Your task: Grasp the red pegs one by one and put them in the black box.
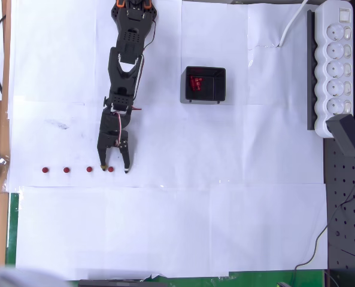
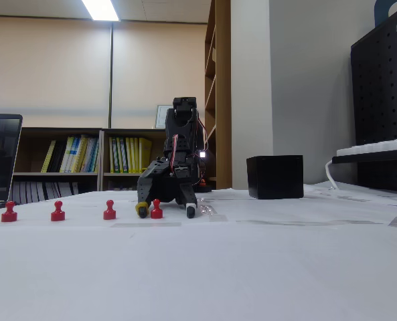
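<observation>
Along the near side of the white paper stands a row of four red pegs, and going from the left in the overhead view the first three (image 1: 45, 170) (image 1: 66, 170) (image 1: 89, 169) wait untouched, well apart from one another. The fourth peg (image 1: 111, 169) is the one being worked on: the gripper (image 1: 115, 167) has its jaws spread wide and planted either side of it, tips down at the paper, the peg upright between them and not yet pinched. The low fixed view shows the same thing, the gripper (image 2: 166, 211) straddling that peg (image 2: 156, 209) with a gap on both sides.

Further right and farther back sits the black box (image 1: 205, 85), with some red pegs already lying inside (image 1: 196, 82) (I can't count them from here). So the job looks roughly half done, and this is the grasping step. Next the jaws need to close squarely on the little peg without knocking it over, then lift and swing right and back to the box.
</observation>
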Available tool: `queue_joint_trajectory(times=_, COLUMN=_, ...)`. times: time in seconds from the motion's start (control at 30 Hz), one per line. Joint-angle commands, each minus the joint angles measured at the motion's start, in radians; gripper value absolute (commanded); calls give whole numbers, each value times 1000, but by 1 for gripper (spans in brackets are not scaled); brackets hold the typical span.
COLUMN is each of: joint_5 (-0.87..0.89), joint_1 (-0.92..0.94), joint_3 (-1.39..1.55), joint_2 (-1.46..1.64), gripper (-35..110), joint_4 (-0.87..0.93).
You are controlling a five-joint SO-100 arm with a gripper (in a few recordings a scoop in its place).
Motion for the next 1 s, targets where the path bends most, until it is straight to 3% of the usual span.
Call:
queue_joint_trajectory(times=0.0, joint_5=-17, joint_1=-3, joint_3=20, joint_2=21, gripper=25, joint_4=-17)
queue_joint_trajectory(times=0.47, joint_5=-43, joint_1=-14, joint_3=18, joint_2=15, gripper=0, joint_4=-15)
queue_joint_trajectory(times=0.67, joint_5=-74, joint_1=-23, joint_3=11, joint_2=-28, gripper=0, joint_4=40)
queue_joint_trajectory(times=0.77, joint_5=-133, joint_1=-43, joint_3=25, joint_2=-166, gripper=0, joint_4=339)
queue_joint_trajectory(times=0.87, joint_5=-233, joint_1=-87, joint_3=236, joint_2=-362, gripper=0, joint_4=1046)
queue_joint_trajectory(times=0.97, joint_5=-328, joint_1=-190, joint_3=396, joint_2=-548, gripper=0, joint_4=1523)
